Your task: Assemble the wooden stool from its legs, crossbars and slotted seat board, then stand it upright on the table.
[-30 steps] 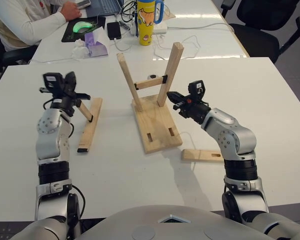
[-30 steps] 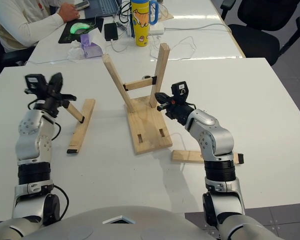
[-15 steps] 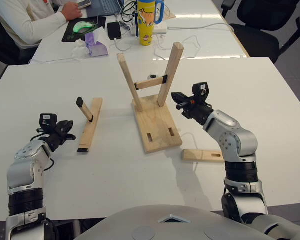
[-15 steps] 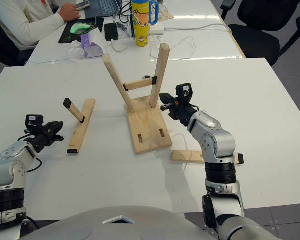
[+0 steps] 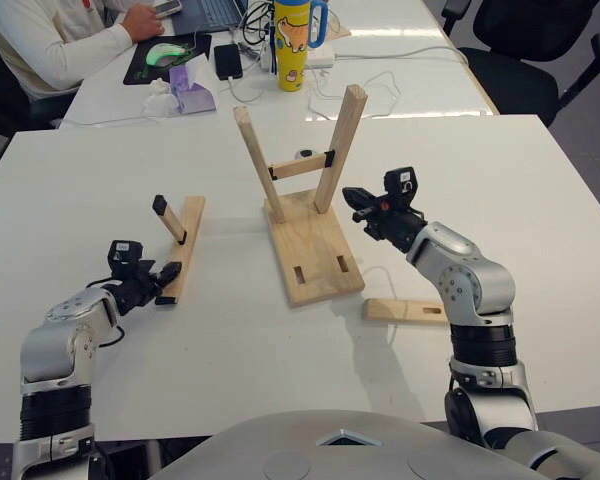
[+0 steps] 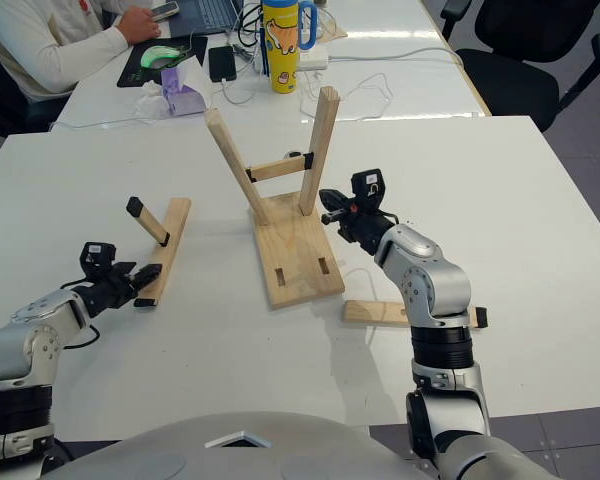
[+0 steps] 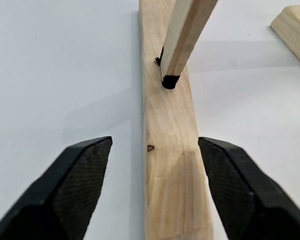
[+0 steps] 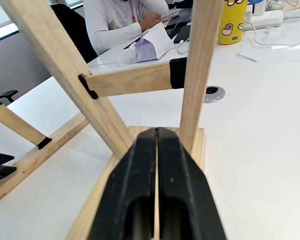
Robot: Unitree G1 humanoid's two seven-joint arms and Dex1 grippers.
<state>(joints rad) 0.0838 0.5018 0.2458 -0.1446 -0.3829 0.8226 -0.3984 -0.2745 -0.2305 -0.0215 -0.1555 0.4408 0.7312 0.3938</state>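
A: Where's the stool got to?

B: Half built. The seat board (image 5: 320, 262) lies flat in the middle of the table (image 5: 540, 200), underside up I'd say, with two legs (image 5: 342, 145) standing in its far end and a crossbar (image 5: 300, 165) bridging them. The near slots (image 5: 298, 272) are bare.

A: And the other pieces?

B: One loose leg (image 5: 185, 240) lies flat over to the left with a short crossbar stub (image 5: 170, 220) sticking up off it. Another leg (image 5: 400, 310) lies close by the right arm.

A: And the grippers?

B: The left gripper (image 5: 155, 278) is spread wide, its fingers (image 7: 85, 175) either side of the loose leg's near end, apart from the wood. The right gripper (image 5: 355, 198) is pinched closed on nothing, just beside the right-hand standing leg.

A: Tricky to lift?

B: I'd guess not: light, stiff, bare wood, nothing to crush. But held at the very end it would swing, and the stub makes it lopsided. I'd take it nearer the middle, across the narrow faces, clear of the joint
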